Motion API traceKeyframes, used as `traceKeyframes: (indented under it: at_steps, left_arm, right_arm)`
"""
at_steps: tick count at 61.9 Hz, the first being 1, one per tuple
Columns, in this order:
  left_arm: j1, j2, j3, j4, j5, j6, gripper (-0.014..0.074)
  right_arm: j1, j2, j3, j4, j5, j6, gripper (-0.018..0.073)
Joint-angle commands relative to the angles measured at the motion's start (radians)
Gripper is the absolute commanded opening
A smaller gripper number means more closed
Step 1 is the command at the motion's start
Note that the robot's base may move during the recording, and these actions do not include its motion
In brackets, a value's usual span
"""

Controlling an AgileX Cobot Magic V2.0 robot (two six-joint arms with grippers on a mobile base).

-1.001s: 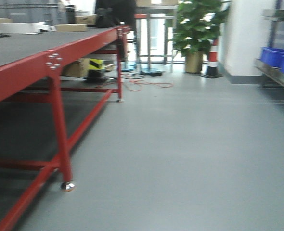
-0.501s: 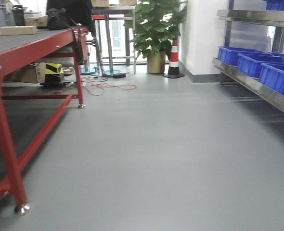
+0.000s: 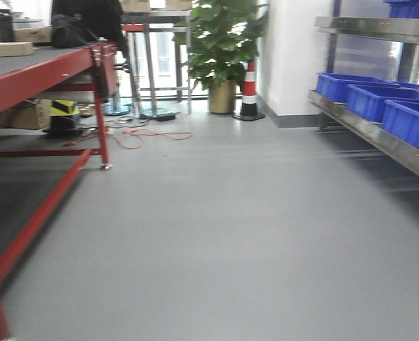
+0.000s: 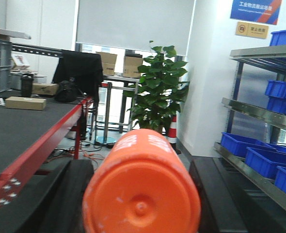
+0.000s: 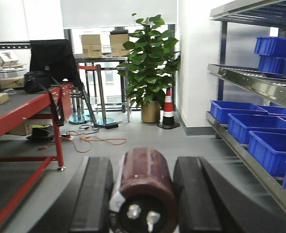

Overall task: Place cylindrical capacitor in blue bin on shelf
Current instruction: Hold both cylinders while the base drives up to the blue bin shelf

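Capacitor (image 5: 145, 187), dark with a silvery end, sits clamped between my right fingers (image 5: 92, 194), pointing down the aisle. My left fingers (image 4: 68, 194) grip an orange cylinder (image 4: 143, 189). On my right runs the shelf (image 5: 252, 83) with blue bins (image 5: 235, 110); on my left stands the red table (image 3: 39, 74), with a potted plant (image 3: 220, 42) ahead.

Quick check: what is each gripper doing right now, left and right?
Left gripper: closed, holding the orange cylinder.
Right gripper: closed, holding the cylindrical capacitor.
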Motion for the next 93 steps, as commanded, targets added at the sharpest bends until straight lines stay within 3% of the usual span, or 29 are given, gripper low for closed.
traceKeyframes:
  at_steps: [1, 93]
  left_arm:
    - [0.003, -0.005, -0.001, -0.004, -0.028, -0.006, -0.0111]
    - [0.003, -0.005, -0.001, -0.004, -0.028, -0.006, -0.0111]
  right_arm:
    - [-0.001, -0.004, 0.0, -0.01, -0.025, -0.003, -0.0163]
    - [-0.001, -0.004, 0.0, -0.01, -0.025, -0.003, -0.0163]
